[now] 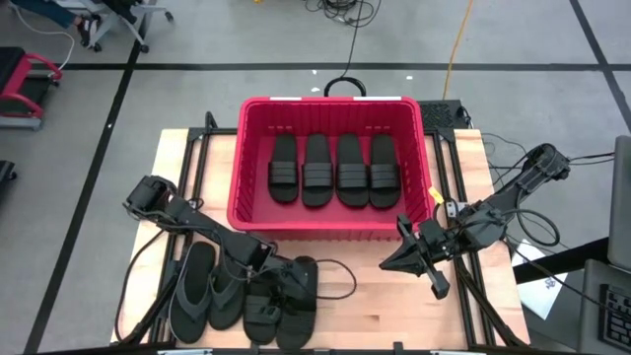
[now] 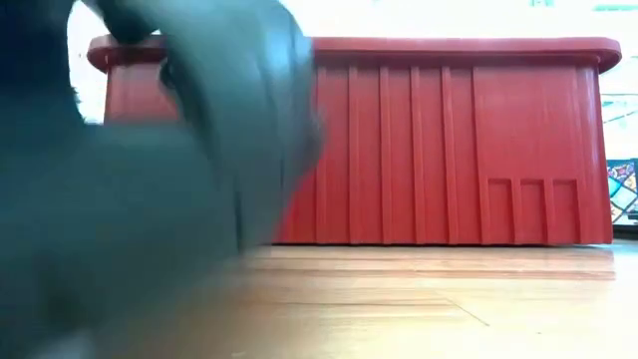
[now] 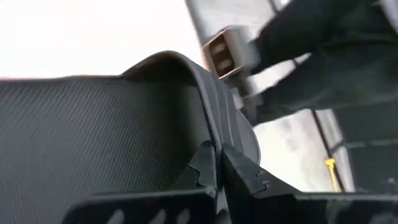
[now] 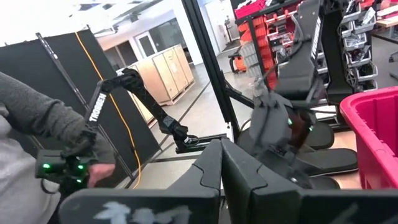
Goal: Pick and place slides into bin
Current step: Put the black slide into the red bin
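Left gripper (image 1: 258, 258) clamped on a black slide's strap (image 1: 264, 296) at the tabletop's near edge.

Lift straight, clear the rim of the bin (image 1: 333, 233), lay beside four slides inside. Right gripper (image 1: 402, 258) idle, jaws pressed together.

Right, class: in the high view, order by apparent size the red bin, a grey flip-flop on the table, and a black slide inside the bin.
1. Red bin, clearly largest.
2. Grey flip-flop, longer than the slide.
3. Black slide, smallest, though it lies lower in the bin, so the gap is uncertain.
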`<act>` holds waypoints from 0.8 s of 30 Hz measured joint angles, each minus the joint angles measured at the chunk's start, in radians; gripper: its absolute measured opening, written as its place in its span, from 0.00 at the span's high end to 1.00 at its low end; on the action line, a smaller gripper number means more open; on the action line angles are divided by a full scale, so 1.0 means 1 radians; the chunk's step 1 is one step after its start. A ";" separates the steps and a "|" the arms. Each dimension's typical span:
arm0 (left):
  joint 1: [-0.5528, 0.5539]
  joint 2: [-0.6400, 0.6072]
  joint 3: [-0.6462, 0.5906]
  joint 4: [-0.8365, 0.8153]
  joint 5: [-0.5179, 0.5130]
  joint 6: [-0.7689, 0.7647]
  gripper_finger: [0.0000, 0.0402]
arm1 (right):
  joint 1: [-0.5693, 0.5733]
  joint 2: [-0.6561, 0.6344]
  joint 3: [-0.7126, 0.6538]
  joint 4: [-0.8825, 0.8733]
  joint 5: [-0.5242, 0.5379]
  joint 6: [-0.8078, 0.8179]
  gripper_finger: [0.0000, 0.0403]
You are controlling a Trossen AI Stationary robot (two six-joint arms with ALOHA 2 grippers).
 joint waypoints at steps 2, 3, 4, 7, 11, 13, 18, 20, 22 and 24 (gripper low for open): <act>-0.014 0.000 0.056 -0.035 0.019 0.024 1.00 | 0.000 0.000 0.000 -0.001 0.000 0.000 1.00; -0.020 0.000 0.085 -0.058 0.020 0.035 1.00 | 0.000 0.000 0.000 -0.003 0.000 0.000 1.00; -0.025 0.000 0.115 -0.086 0.019 0.044 1.00 | 0.000 0.000 0.000 -0.005 0.000 -0.001 1.00; -0.032 0.000 0.222 -0.207 -0.005 0.072 1.00 | 0.000 0.000 0.000 -0.008 -0.003 -0.023 1.00; -0.032 0.000 0.390 -0.416 -0.056 0.124 1.00 | 0.000 0.000 0.000 -0.026 -0.006 -0.020 1.00; -0.024 0.000 0.490 -0.521 -0.066 0.134 1.00 | 0.009 0.000 0.000 -0.046 -0.008 -0.022 1.00; 0.015 -0.003 0.740 -0.740 -0.061 0.139 1.00 | 0.014 0.000 0.000 -0.131 -0.026 -0.015 1.00; 0.040 -0.003 0.831 -0.810 -0.087 0.146 1.00 | 0.014 0.000 0.000 -0.142 -0.030 -0.017 1.00; 0.071 -0.003 0.915 -0.873 -0.113 0.159 1.00 | 0.018 0.000 0.000 -0.136 -0.030 -0.033 1.00; 0.109 -0.005 0.978 -0.927 -0.146 0.181 1.00 | 0.019 0.000 0.001 -0.131 -0.031 -0.055 1.00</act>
